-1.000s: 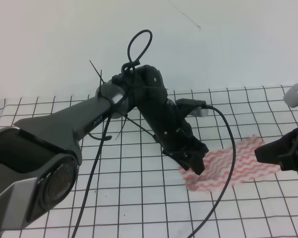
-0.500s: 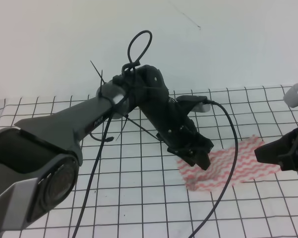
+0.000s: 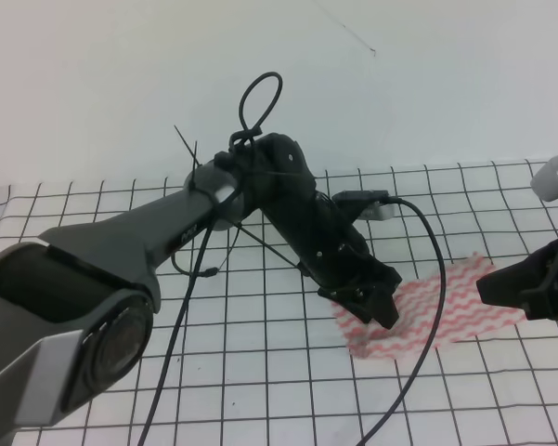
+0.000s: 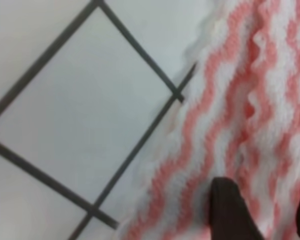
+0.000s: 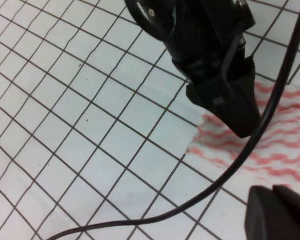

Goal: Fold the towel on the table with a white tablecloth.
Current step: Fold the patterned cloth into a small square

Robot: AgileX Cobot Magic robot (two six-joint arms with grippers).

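Note:
The towel (image 3: 446,311), white with pink wavy stripes, lies flat on the table over the white tablecloth (image 3: 260,362) with its black grid. My left gripper (image 3: 379,311) reaches across and hangs low over the towel's left end. In the left wrist view its dark fingers (image 4: 230,210) stand apart, so the left gripper (image 4: 267,212) is open with the striped towel (image 4: 249,100) showing between them. My right gripper (image 3: 487,286) hovers at the towel's right end. Its fingers (image 5: 277,212) look pressed together and hold nothing. The right wrist view shows the left gripper (image 5: 229,107) over the towel (image 5: 274,150).
A black cable (image 3: 432,279) loops from the left arm over the towel and down to the front edge. The left arm's bulky links (image 3: 121,251) fill the left foreground. A plain white wall (image 3: 399,84) stands behind the table.
My left gripper has shifted a little to the right, further over the towel's left end. The right gripper and the towel have stayed where they were.

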